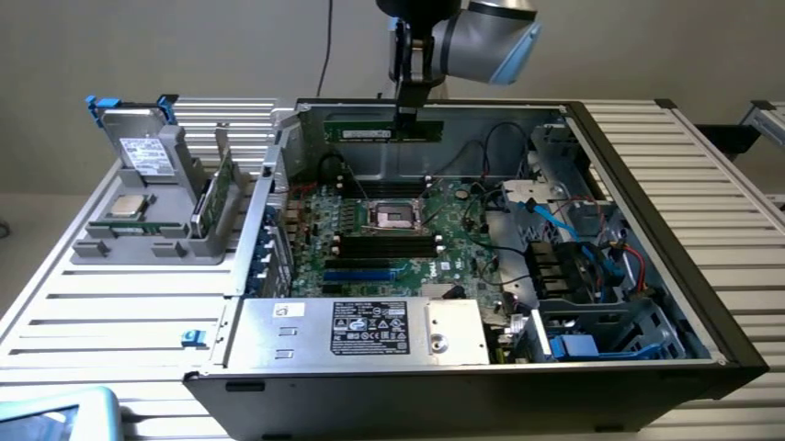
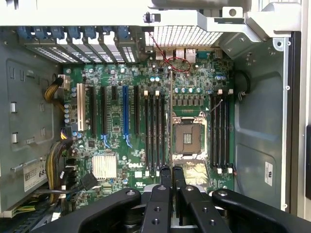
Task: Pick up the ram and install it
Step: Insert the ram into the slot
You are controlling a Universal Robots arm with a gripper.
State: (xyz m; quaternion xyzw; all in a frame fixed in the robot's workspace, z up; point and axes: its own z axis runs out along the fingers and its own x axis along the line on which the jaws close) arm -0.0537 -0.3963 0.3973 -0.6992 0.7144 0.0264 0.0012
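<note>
Grips one ram [image 1: 368,131] in the single gripper [image 1: 406,118], its two dark fingers [image 2: 165,177] pinched tight on the upper edge. Hangs level and on edge, high over the one open computer case [image 1: 687,276], close before its far wall, well above the motherboard [image 1: 368,266] and seated in no slot. Looks slim and long: green board, dark chips in a row, one pale label toward the exterior view's left end. Shows edge-on from the wrist as one thin line running out from between the fingers, just beside the one empty processor socket [image 2: 187,138]. Counted on the board: two banks of long black slots [image 2: 154,131], one on each side of the socket, four apiece as far as can be made out; one blue slot [image 2: 125,109]; one white slot [image 2: 80,110]; one finned silver heatsink [image 2: 104,166]. Counted elsewhere: one labelled power supply [image 1: 356,329] at the near edge of the case; one grey tray [image 1: 105,248] at the exterior view's left, carrying one square silver processor [image 1: 127,204], one taller green card [image 1: 215,195] standing upright and one drive [image 1: 145,147] with blue handles.
</note>
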